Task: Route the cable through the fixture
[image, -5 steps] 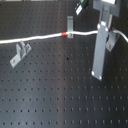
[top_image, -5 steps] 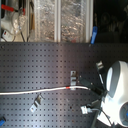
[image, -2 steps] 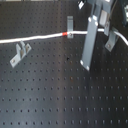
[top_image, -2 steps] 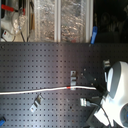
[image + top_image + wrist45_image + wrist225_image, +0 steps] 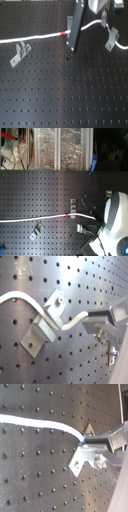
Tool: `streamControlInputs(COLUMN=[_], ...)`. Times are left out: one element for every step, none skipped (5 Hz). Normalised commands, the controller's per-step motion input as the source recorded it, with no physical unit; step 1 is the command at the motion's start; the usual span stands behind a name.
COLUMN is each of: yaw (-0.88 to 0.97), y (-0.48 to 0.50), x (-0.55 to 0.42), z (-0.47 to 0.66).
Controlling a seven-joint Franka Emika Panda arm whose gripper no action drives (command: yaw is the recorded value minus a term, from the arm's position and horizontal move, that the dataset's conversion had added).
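**A:** First exterior view, left to right: what's there?

**B:** The cable (image 5: 35,37) enters at the left edge and crosses the worktop (image 5: 60,95), running on the far side of a wide clip (image 5: 20,52). Its red band (image 5: 62,33) sits just left of my fingers (image 5: 76,25). Right of them it runs on to the fixture (image 5: 112,39).

**A:** Are you holding it?

**B:** In both wrist views it runs in between my fingers, so I judge them clenched on it.

**A:** Is it in the fork?

**B:** I can't tell.

**A:** How will it handle?

**B:** It looks light, limp and probably slippery. I'd grip close to the fixture, so only a short length flops.
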Motion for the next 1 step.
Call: streamControlInputs(yaw=[0.0], y=[0.015], x=[-0.013], z=[0.0])
